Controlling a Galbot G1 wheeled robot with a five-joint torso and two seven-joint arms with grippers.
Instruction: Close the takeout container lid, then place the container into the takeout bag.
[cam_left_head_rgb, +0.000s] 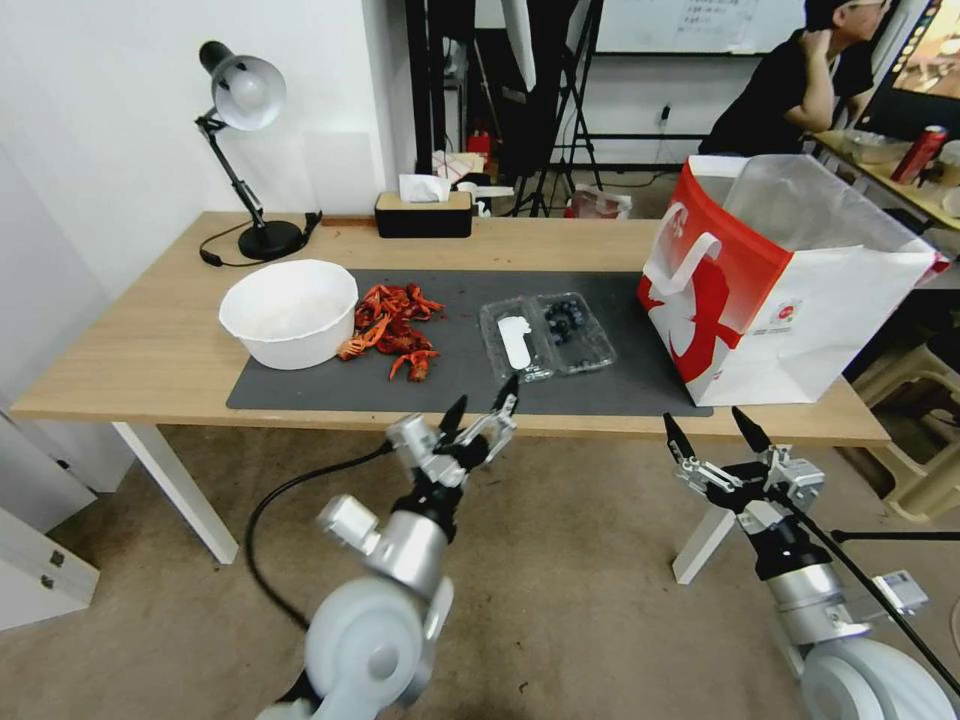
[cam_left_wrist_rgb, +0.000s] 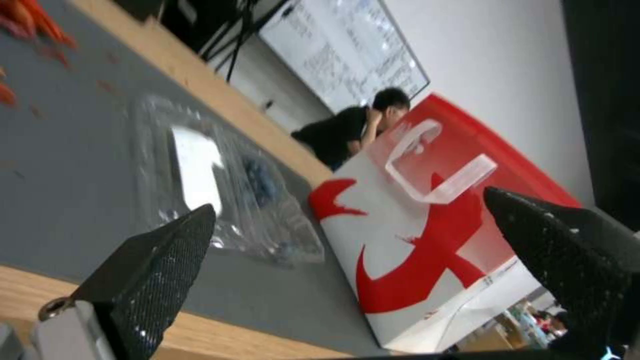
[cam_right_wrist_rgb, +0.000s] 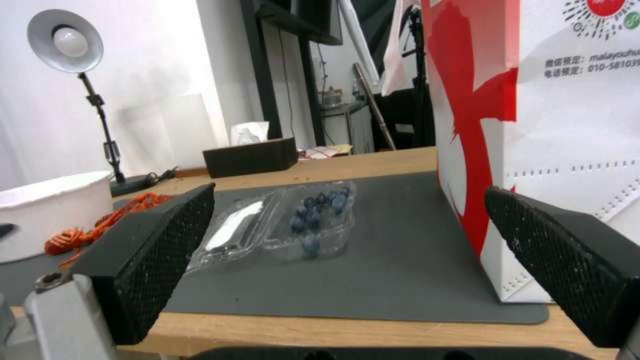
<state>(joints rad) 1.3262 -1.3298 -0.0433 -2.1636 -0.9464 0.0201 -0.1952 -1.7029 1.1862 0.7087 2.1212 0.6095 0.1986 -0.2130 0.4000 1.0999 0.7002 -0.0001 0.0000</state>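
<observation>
- Takeout container (cam_left_head_rgb: 573, 334): lies open on the grey mat (cam_left_head_rgb: 620, 385), lid (cam_left_head_rgb: 512, 342) flat beside it, left of the takeout bag (cam_left_head_rgb: 770, 290).
- Left gripper (cam_left_head_rgb: 482, 404): jaws spread, at the tabletop (cam_left_head_rgb: 140, 350) edge before the container.
- Right gripper (cam_left_head_rgb: 712, 428): jaws spread, before the bag.

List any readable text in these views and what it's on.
"malayouhu..." – takeout bag side, cut off at the frame edge.
"010-58103..." – same bag, line below, also cut off.
Chinese characters before both lines: too blurred.
Lid label: no print readable.
Whiteboard writing: too blurred.
</observation>
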